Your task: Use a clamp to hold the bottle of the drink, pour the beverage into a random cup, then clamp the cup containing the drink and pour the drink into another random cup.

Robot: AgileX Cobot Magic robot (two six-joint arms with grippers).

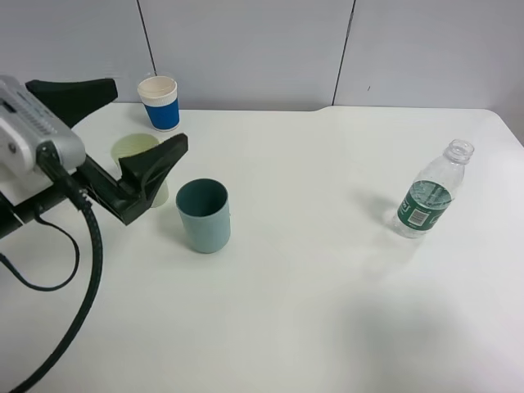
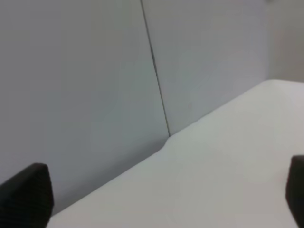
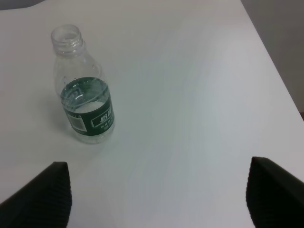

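while the left clamp gapes empty, the bottle stands upright, mouth up.

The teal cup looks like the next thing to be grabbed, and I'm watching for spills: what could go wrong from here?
1. The left tool, open wide, is held high, clear of the pale yellow-green tumbler beside the teal cup; a careless move down could knock the tumbler over.
2. The two cups stand close, so one finger may clip the tumbler when closing on the teal cup.
3. The bottle stands uncapped; a bump could spill it.
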